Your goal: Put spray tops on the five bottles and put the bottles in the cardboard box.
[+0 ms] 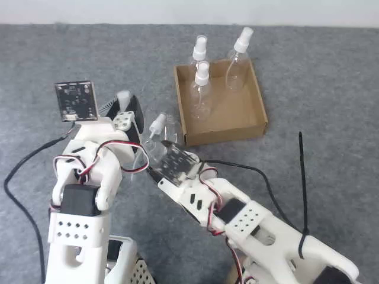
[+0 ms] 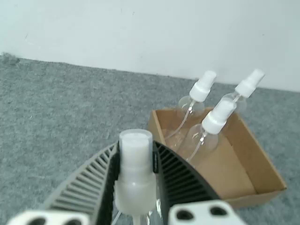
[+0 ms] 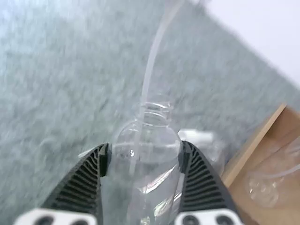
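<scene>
My left gripper (image 2: 136, 146) is shut on a white spray top (image 2: 135, 180) and holds it above the table, left of the cardboard box (image 1: 253, 112). The top's thin dip tube (image 3: 152, 70) runs down into the open neck of a clear bottle (image 3: 145, 164). My right gripper (image 3: 144, 147) is shut on that bottle's shoulder. In the high view the left gripper (image 1: 126, 105) sits just behind the right gripper (image 1: 157, 167). A capped bottle (image 1: 203, 89) stands in the box, with two more (image 1: 200, 47) (image 1: 241, 47) at its far side.
Another capped bottle (image 1: 159, 129) stands on the grey carpet close to the box's left wall, right beside both grippers; its white top (image 3: 197, 137) shows behind the held bottle. A black cable (image 1: 303, 177) trails to the right of the right arm.
</scene>
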Controlling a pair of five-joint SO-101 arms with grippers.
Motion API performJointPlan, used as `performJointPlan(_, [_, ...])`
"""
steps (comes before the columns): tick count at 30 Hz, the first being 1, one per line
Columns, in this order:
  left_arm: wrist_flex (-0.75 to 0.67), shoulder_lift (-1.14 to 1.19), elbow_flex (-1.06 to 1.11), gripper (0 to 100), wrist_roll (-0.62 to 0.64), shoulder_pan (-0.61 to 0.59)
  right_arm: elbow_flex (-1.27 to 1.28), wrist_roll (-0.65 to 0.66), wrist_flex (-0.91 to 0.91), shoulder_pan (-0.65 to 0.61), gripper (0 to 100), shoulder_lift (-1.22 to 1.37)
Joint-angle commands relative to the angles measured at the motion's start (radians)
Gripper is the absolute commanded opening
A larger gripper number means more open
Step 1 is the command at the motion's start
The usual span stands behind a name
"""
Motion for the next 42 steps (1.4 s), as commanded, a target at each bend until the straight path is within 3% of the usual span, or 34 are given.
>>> performJointPlan(1, [0.025,-0.012,-0.004,1,0.002,0.003,0.021,-0.011,-0.188,0.027,0.6,-0.01])
performJointPlan(9, [0.025,-0.015,0.056,1,-0.084,0.127,0.032,-0.011,-0.214,0.025,0.6,-0.01])
performJointPlan(19, [0.072,-0.02,0.054,2,-0.084,0.08,0.025,-0.018,-0.216,0.059,0.6,-0.008])
performJointPlan(26, [0.083,-0.02,0.036,15,-0.091,0.074,0.025,-0.063,-0.209,0.059,0.6,-0.008])
performJointPlan(34, [0.301,-0.012,-0.257,15,-0.153,0.052,0.025,-0.063,-0.209,0.059,0.6,-0.001])
performJointPlan(42, [0.203,0.043,-0.249,15,-0.173,-0.064,0.028,-0.066,-0.209,0.061,0.6,-0.004])
